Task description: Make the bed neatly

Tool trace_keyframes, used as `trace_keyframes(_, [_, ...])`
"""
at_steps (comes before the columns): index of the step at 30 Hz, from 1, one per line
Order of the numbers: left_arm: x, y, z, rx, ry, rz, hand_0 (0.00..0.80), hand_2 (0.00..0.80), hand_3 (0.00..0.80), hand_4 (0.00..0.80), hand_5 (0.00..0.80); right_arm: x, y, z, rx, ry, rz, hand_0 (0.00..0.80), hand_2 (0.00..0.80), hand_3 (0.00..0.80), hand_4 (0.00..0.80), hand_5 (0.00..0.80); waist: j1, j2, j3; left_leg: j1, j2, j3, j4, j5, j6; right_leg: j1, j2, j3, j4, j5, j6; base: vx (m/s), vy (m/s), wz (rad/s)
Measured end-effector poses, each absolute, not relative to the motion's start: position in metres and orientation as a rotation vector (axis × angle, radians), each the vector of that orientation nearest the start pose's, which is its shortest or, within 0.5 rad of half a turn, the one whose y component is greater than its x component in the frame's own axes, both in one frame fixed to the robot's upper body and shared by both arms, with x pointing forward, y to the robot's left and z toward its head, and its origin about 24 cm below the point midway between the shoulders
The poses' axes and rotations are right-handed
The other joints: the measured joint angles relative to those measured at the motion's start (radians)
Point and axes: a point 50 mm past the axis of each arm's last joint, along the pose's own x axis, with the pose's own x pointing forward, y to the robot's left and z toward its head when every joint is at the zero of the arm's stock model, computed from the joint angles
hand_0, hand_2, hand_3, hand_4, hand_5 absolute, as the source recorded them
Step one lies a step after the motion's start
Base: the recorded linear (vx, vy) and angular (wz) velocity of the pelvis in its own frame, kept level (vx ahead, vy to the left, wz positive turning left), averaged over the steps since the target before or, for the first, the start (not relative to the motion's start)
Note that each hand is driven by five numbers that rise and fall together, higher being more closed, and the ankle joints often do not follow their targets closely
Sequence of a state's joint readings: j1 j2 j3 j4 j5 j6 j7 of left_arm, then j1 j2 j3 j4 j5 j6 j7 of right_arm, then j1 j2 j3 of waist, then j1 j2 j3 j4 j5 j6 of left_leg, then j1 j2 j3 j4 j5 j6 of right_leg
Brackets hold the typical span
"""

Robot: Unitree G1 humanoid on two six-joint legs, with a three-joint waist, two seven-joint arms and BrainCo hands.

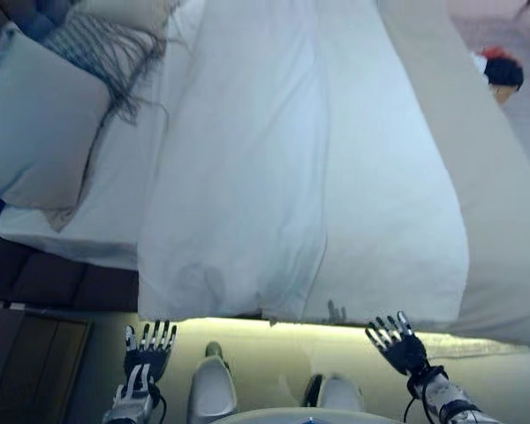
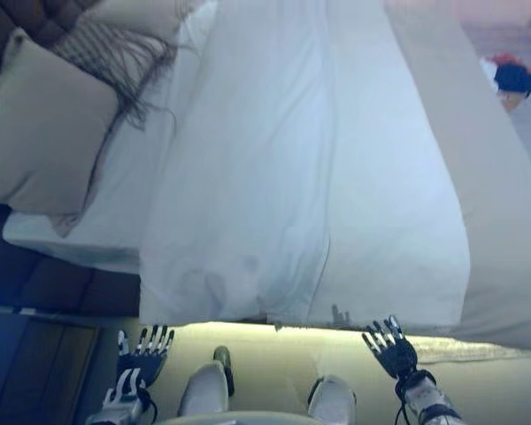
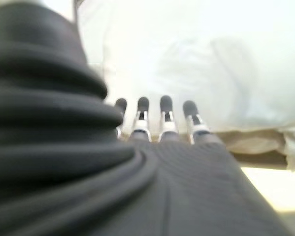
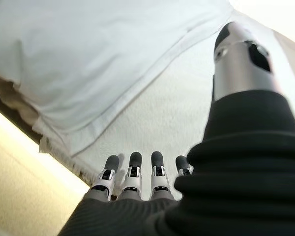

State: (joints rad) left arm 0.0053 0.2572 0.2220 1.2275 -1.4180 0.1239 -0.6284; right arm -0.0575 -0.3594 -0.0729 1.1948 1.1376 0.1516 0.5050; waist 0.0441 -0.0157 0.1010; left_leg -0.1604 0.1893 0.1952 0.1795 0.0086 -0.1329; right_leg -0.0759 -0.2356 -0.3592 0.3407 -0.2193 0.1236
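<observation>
White duvet point(image 1: 274, 159) lies spread along the bed point(image 1: 503, 221), its hem draped over the near edge, pillow point(image 1: 35, 124) at the head end. We hold our left hand point(image 1: 148, 352) and right hand point(image 1: 397, 344) empty, fingers straight, just below that hem, likely poised to grip and square it.
</observation>
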Motion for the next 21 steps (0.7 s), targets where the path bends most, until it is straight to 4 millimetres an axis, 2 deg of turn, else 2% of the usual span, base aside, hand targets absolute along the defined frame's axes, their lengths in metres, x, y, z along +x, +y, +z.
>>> trace_keyframes(2, [0.104, 0.255, -0.139, -1.313, 0.433, 0.522, 0.0, 0.0, 0.0, 0.0, 0.0, 0.12, -0.271, -0.133, 0.972, 0.748, -0.381, 0.0, 0.0, 0.0, 0.0, 0.0, 0.001, -0.01, -0.048, 0.051, -0.013, 0.018, -0.062, 0.015, 0.002, 0.05, 0.006, -0.006, -0.079, 0.03, 0.009, 0.101, -0.014, -0.05])
trace_keyframes(5, [0.102, 0.254, -0.141, -1.264, 0.494, 0.502, 0.0, 0.0, 0.0, 0.0, 0.0, 0.112, -0.266, -0.138, 0.963, 0.795, -0.391, 0.0, 0.0, 0.0, 0.0, 0.0, -0.001, -0.024, -0.085, 0.115, -0.03, 0.035, -0.142, 0.042, 0.003, 0.115, 0.017, -0.007, -0.177, 0.081, 0.025, 0.068, -0.009, -0.08])
trace_keyframes(9, [0.099, 0.248, -0.144, -1.147, 0.633, 0.429, 0.0, 0.0, 0.0, 0.0, 0.0, 0.107, -0.253, -0.145, 0.971, 0.848, -0.387, 0.0, 0.0, 0.0, 0.0, 0.0, -0.005, -0.037, -0.099, 0.168, -0.045, 0.054, -0.22, 0.071, 0.003, 0.165, 0.028, -0.006, -0.27, 0.126, 0.033, 0.038, -0.013, -0.09])
trace_keyframes(11, [0.094, 0.245, -0.147, -1.065, 0.724, 0.388, 0.0, 0.0, 0.0, 0.0, 0.0, 0.097, -0.249, -0.149, 0.981, 0.882, -0.415, 0.0, 0.0, 0.0, 0.0, 0.0, -0.01, -0.037, -0.101, 0.191, -0.051, 0.065, -0.242, 0.075, 0.003, 0.191, 0.031, -0.004, -0.309, 0.144, 0.038, 0.03, -0.011, -0.1])
trace_keyframes(15, [0.079, 0.243, -0.154, -0.85, 0.907, 0.33, 0.0, 0.0, 0.0, 0.0, 0.0, 0.078, -0.237, -0.159, 1.014, 0.967, -0.498, 0.0, 0.0, 0.0, 0.0, 0.0, -0.033, -0.035, -0.111, 0.221, -0.057, 0.082, -0.266, 0.077, 0.002, 0.215, 0.033, 0.008, -0.344, 0.159, 0.042, 0.055, 0.013, -0.11])
trace_keyframes(18, [0.074, 0.243, -0.157, -0.735, 0.969, 0.335, 0.0, 0.0, 0.0, 0.0, 0.0, 0.062, -0.232, -0.165, 0.999, 1.053, -0.588, 0.0, 0.0, 0.0, 0.0, 0.0, -0.038, -0.034, -0.115, 0.241, -0.057, 0.102, -0.266, 0.075, 0.0, 0.221, 0.032, 0.025, -0.345, 0.16, 0.041, 0.08, -0.004, -0.17])
trace_keyframes(21, [0.072, 0.241, -0.159, -0.644, 1.01, 0.346, 0.0, 0.0, 0.0, 0.0, 0.0, 0.049, -0.226, -0.168, 0.984, 1.114, -0.626, 0.0, 0.0, 0.0, 0.0, 0.0, -0.057, -0.034, -0.116, 0.258, -0.057, 0.103, -0.267, 0.074, -0.001, 0.237, 0.032, 0.026, -0.346, 0.16, 0.042, 0.073, -0.019, -0.03])
